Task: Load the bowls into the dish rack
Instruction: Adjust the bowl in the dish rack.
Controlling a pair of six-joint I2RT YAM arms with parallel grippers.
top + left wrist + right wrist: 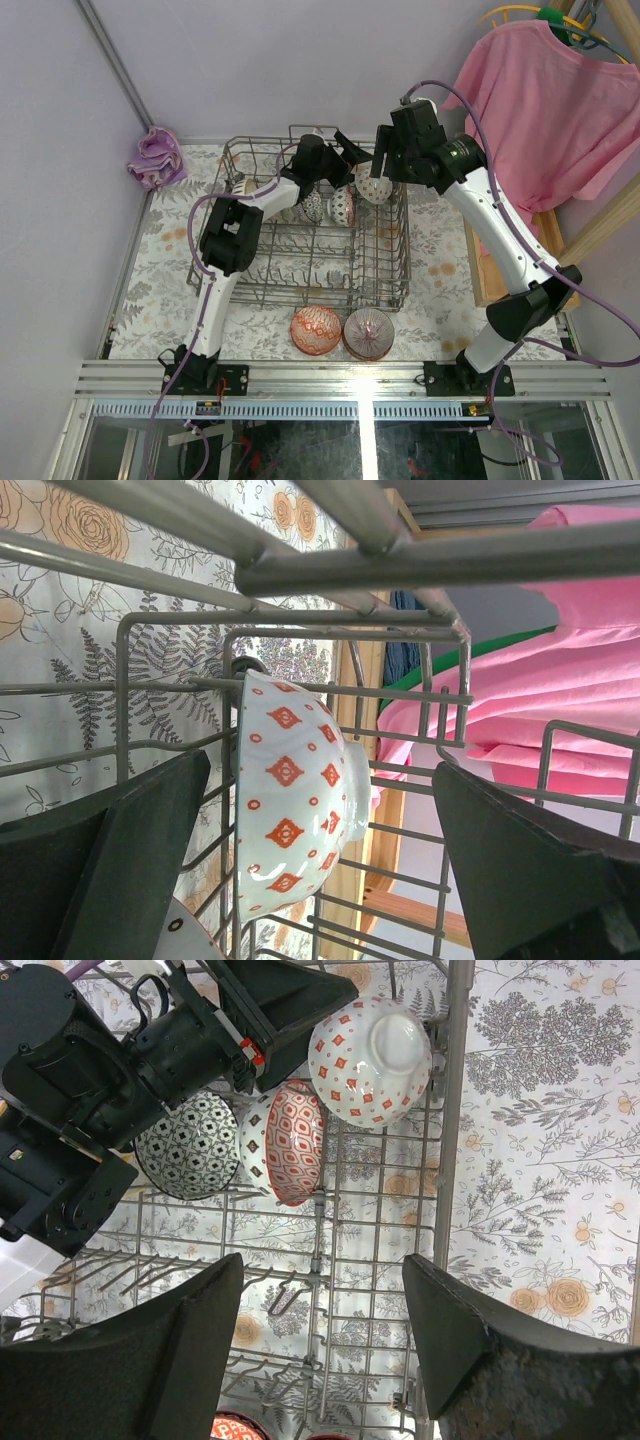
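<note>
White bowl, orange diamond pattern

No word, brand, number or sign is legible in any view. A small red-and-white tag on the left arm, seen from the right wrist camera, is too small to read. From above, a small sticker on the frame rail below that arm's base is equally unreadable.

Walls: I see plain pale lilac.
Table cover: floral print.
Far right: pink shirt hanging.
Far left: purple cloth.
</note>
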